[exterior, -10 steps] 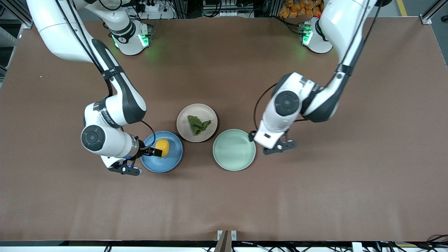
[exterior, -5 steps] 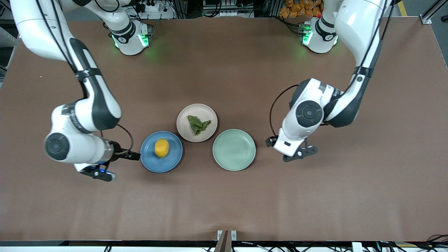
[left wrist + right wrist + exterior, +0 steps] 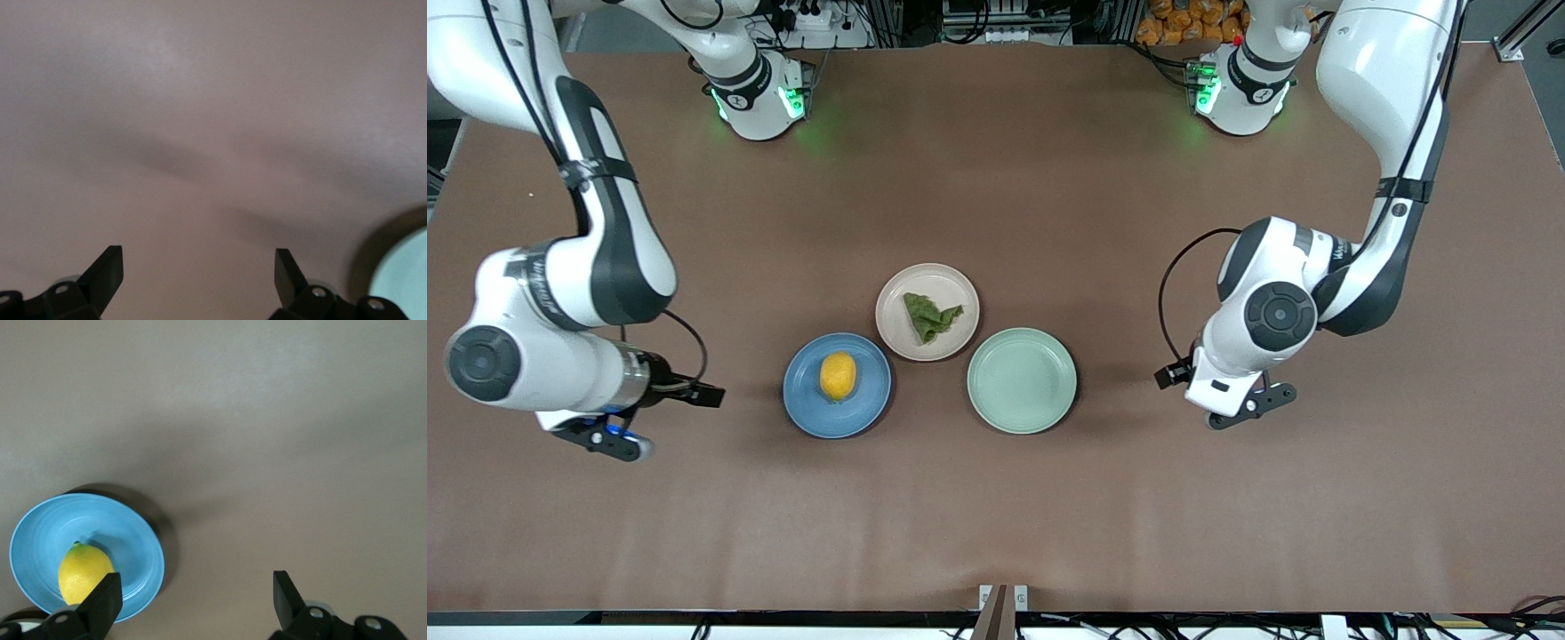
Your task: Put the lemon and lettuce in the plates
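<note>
The lemon point(image 3: 838, 375) lies on the blue plate point(image 3: 805, 404). The lettuce point(image 3: 929, 317) lies on the pale beige-pink plate point(image 3: 898, 302), which is farther from the front camera. My right gripper point(image 3: 710, 394) is open and empty, beside the blue plate toward the right arm's end. Its wrist view shows the open gripper point(image 3: 195, 590), the blue plate point(image 3: 127, 540) and the lemon point(image 3: 83, 573). My left gripper point(image 3: 1169, 373) is open and empty, beside the mint-green plate toward the left arm's end. Its wrist view shows the open gripper point(image 3: 198, 267) over bare table.
An empty mint-green plate point(image 3: 1021, 380) sits beside the blue and beige-pink plates; its rim shows in the left wrist view point(image 3: 407, 277). The brown table mat point(image 3: 996, 516) spreads around the three plates.
My right gripper has drawn back from the lemon, which stays on the blue plate, toward the right arm's end. My left gripper has moved away from the mint-green plate toward the left arm's end.
</note>
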{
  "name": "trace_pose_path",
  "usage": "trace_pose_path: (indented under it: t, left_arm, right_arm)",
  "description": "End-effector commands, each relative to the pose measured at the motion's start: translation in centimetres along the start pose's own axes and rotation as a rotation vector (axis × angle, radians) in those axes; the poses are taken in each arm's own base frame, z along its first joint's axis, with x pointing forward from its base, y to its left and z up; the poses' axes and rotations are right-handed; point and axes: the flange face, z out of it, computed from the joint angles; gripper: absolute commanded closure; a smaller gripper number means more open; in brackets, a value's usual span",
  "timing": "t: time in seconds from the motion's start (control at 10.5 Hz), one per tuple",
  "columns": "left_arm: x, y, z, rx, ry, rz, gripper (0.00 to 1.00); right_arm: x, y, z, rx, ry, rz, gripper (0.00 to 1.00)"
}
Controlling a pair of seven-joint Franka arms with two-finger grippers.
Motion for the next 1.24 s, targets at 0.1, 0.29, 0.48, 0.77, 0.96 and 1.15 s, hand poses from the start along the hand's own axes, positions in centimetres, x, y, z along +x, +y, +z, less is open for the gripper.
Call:
trace_pose_path:
  t: [0.1,0.29,0.48,0.77,0.96,1.15]
  left_arm:
    - [-1.4,-2.0,1.9,0.087,-0.058,-0.012,0.00]
    - [-1.0,-3.8,2.6,0.098,-0.076,-0.050,0.00]
    - [-1.6,-5.8,2.9,0.103,-0.077,-0.067,0.00]
    - [-4.3,-7.2,3.5,0.085,-0.040,-0.074,0.00]
    - [-5.4,-6.9,3.1,0.085,-0.030,-0.066,0.00]
    - [-6.2,-7.4,1.8,0.083,-0.017,-0.062,0.00]
  right_arm:
    - [-0.2,2.3,-2.1,-0.018,0.014,0.024,0.00]
    - [0.3,4.2,-3.2,-0.014,0.026,0.002,0.00]
    - [1.2,7.0,-3.5,-0.007,0.029,-0.051,0.00]
    - [2.1,11.0,-4.4,0.000,0.040,-0.047,0.00]
    - [2.5,13.5,-5.0,0.002,0.048,-0.027,0.00]
    - [2.1,16.0,-6.8,-0.038,0.065,0.022,0.00]
